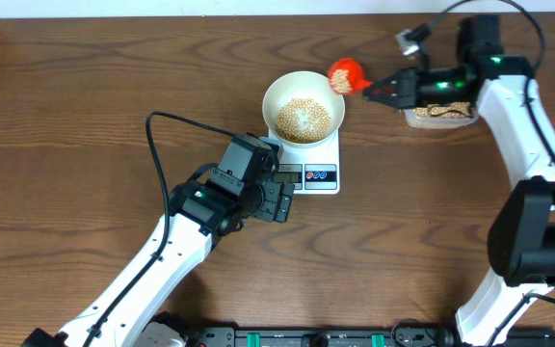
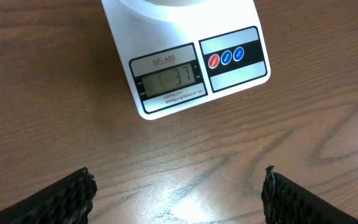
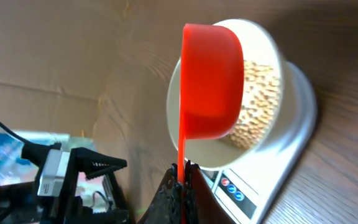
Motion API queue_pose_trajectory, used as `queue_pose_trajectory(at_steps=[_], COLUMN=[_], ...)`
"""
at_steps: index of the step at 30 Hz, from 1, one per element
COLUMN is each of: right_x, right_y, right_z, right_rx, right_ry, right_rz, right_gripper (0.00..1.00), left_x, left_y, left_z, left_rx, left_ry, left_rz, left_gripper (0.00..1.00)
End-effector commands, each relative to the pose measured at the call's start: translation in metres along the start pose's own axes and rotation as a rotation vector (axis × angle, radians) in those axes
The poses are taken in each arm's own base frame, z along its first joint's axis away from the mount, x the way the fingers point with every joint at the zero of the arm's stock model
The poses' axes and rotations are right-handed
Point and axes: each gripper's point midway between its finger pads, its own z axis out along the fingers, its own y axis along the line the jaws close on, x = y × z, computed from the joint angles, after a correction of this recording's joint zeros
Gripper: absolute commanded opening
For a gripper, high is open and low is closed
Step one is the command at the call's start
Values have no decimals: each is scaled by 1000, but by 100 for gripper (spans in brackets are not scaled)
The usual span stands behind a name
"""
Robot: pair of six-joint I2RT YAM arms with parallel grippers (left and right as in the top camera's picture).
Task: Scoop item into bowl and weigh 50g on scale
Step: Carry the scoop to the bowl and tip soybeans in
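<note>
A white bowl [image 1: 303, 108] holding tan beans [image 1: 303, 120] sits on the white scale [image 1: 318, 176]. In the left wrist view the scale [image 2: 185, 68] display reads 37. My right gripper [image 1: 379, 92] is shut on the handle of a red scoop [image 1: 347, 77], which is held level, with beans in it, at the bowl's far right rim. The right wrist view shows the scoop [image 3: 213, 81] in front of the bowl [image 3: 219, 155] and its beans [image 3: 257, 99], the gripper [image 3: 183, 171] clamped on the thin handle. My left gripper [image 1: 282, 200] stands open just in front of the scale, its fingers [image 2: 67, 196] wide apart over bare wood.
A clear container [image 1: 439, 114] of beans sits at the right, under the right arm. A black cable [image 1: 157, 154] loops from the left arm over the table. My black left gripper shows at the right wrist view's lower left.
</note>
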Motion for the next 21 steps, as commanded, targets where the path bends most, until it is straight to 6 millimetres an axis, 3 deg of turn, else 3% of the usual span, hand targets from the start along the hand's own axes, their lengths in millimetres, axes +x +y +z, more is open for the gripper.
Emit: queue_pose_trajectory(at_steps=[1, 9, 21], right_x=[-5, 16, 27], right_y=[17, 25, 18], right_z=[11, 52, 72], right_rx=[36, 143, 291], right_ry=[13, 110, 156], right_rz=[-38, -101, -173], right_gripper=[1, 1, 1], left_x=[1, 1, 1], left_y=[3, 3, 3], left_z=[2, 2, 2], left_rx=[-17, -17, -17], left_ry=[2, 2, 2], left_rz=[3, 3, 3], left_gripper=[88, 88, 88])
